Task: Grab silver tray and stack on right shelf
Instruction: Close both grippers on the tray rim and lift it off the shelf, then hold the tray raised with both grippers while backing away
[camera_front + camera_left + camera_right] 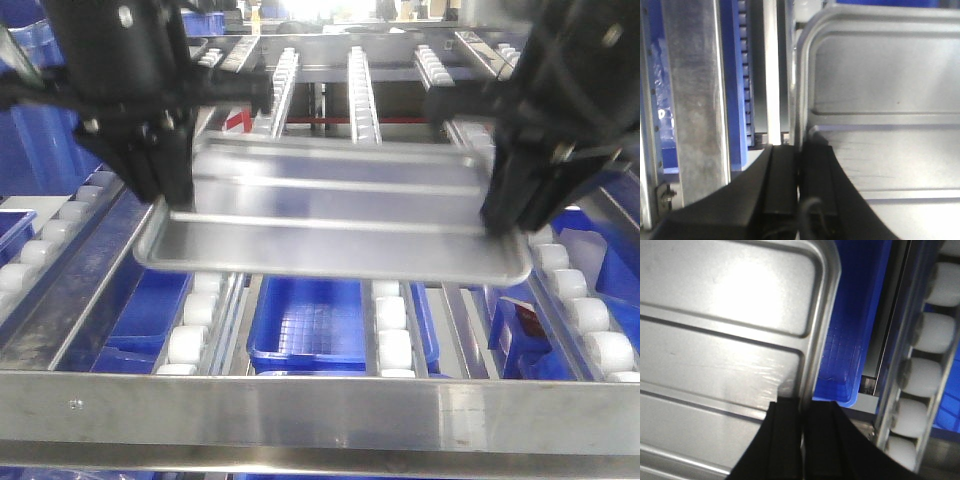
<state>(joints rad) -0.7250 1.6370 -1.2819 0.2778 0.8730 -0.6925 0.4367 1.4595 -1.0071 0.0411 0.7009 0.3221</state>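
Note:
The silver tray (340,215), with two long ridges across its floor, hangs level above the roller rack. My left gripper (165,195) is shut on its left rim and my right gripper (510,215) on its right rim. In the left wrist view the black fingers (782,170) clamp the tray's (880,100) rim at my left gripper (800,150). In the right wrist view my right gripper (802,407) pinches the rim of the tray (725,315). The shelf has rails of white rollers (395,320) and a steel front bar (320,410) in front of the tray.
Blue bins (310,325) sit under the roller rails; one shows in the right wrist view (850,340) beside a roller rail (932,335). A steel rail (695,100) runs left of the tray. More roller rails (362,90) extend behind the tray.

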